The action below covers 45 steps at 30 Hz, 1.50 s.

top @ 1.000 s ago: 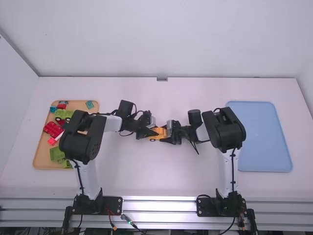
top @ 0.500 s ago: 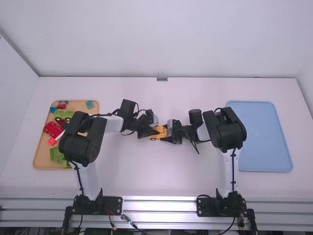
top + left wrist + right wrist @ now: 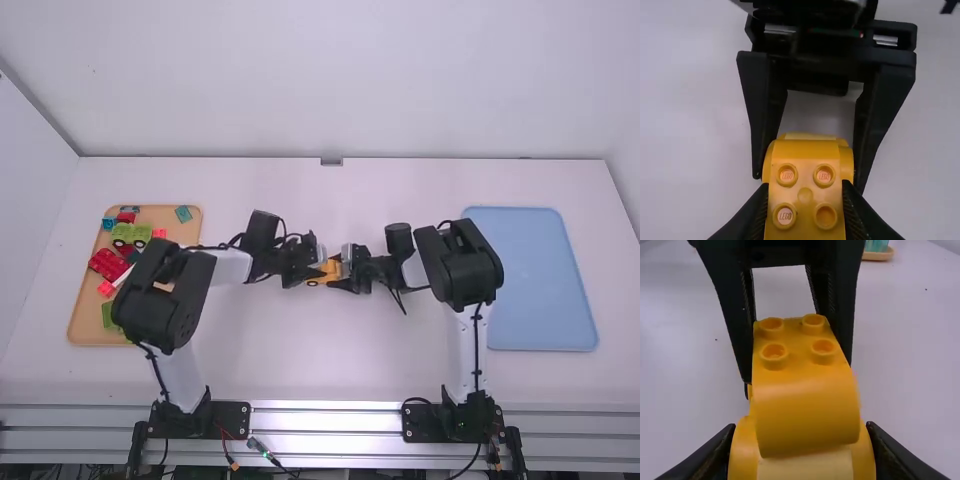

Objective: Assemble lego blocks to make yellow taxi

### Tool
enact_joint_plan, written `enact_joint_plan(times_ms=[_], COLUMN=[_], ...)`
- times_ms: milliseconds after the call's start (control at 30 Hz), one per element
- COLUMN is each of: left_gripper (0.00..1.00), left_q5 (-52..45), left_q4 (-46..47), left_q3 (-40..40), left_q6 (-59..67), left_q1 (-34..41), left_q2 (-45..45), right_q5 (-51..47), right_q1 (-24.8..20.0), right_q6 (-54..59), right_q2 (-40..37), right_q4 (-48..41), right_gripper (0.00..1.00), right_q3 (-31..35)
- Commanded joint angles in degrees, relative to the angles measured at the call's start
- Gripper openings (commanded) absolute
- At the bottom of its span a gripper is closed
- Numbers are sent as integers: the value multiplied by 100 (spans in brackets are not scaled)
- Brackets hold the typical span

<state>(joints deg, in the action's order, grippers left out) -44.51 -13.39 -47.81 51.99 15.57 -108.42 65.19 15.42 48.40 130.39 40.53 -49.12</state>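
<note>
My left gripper (image 3: 309, 271) and right gripper (image 3: 342, 271) are clamping the yellow car (image 3: 325, 271). From above I'm seeing a wheel (image 3: 312, 283); from my left wrist, 4 studs (image 3: 824, 175).

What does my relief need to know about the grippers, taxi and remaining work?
Left gripper: shut on the taxi's studded end.
Right gripper: shut on its opposite end.
Taxi: held between them, mid-table.
Done: four-stud piece sits over the wider yellow body.
To do: full seating unclear; probably press, check, then release.
Other blocks: tan tray, left side.
</note>
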Motion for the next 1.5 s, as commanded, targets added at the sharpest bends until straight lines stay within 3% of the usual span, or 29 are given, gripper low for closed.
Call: enact_joint_plan(times_ms=[0, 133, 433, 767, 900, 1133, 1467], left_gripper=[2, 2, 2, 2, 2, 2, 2], left_q5=[601, 575, -470, -1320, -1309, -992, -708], left_q4=[9, -50, 1351, 1099, 815, 1403, 1049], left_q3=[409, 387, -286, -306, -389, -726, -704], left_q6=[33, 35, 1217, 1163, 538, 807, 525], left_q1=[9, -179, -883, -872, -787, -391, -304], left_q2=[-234, -234, -238, -238, -238, -238, -544], right_q5=[-219, -203, -201, -205, -219, -221, -205], right_q1=[35, 37, 37, 37, 37, 37, 37], right_q6=[-55, -59, -55, -57, -57, -59, -55], right_q2=[120, 120, 120, 120, 120, 120, 120], right_q4=[-57, -57, -74, -79, -79, -76, -94], right_gripper=[45, 44, 45, 44, 44, 43, 43], right_q3=[-4, -4, 0, 0, 2, 0, 0])
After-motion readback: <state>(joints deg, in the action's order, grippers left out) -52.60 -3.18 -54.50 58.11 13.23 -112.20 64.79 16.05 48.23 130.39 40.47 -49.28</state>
